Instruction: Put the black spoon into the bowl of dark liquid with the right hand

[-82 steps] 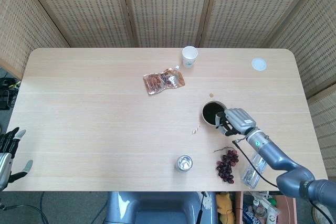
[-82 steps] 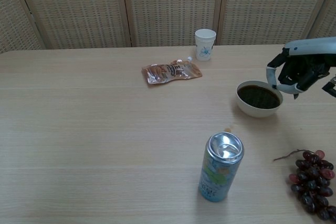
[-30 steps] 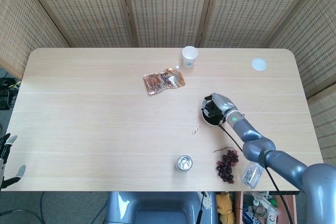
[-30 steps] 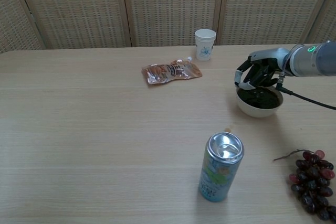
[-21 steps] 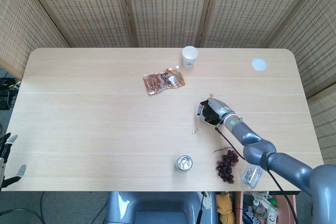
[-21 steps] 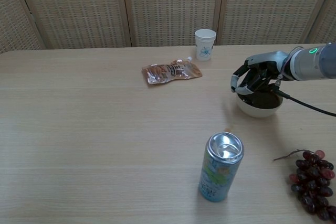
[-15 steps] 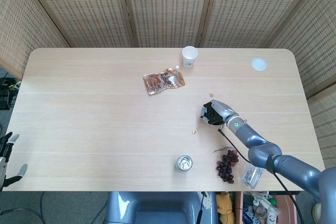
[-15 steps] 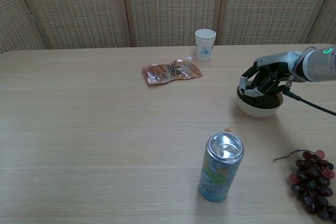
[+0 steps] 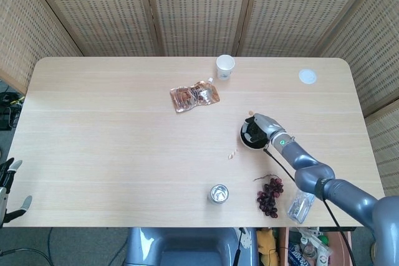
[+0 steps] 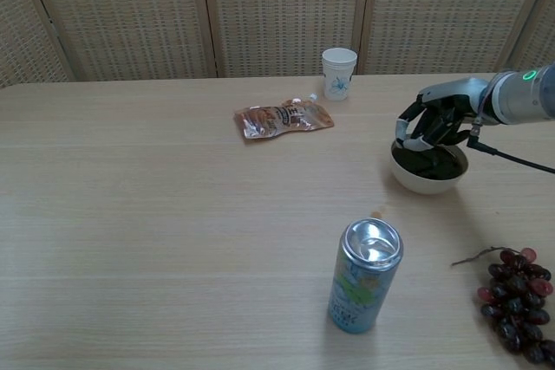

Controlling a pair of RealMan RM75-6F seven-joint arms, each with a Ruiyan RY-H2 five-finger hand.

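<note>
Right hand over far rim of bowl, fingers curled down toward dark liquid. Spoon not discernible; can't tell if pinched.

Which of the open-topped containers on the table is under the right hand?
The bowl of dark liquid, right under the right hand. The paper cup stands at the far edge and the can near the front.

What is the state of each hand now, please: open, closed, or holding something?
Left hand: only partly visible at the frame edge, holds nothing visible; open.
Right hand: curled over the bowl; whether it holds the spoon cannot be told.
</note>
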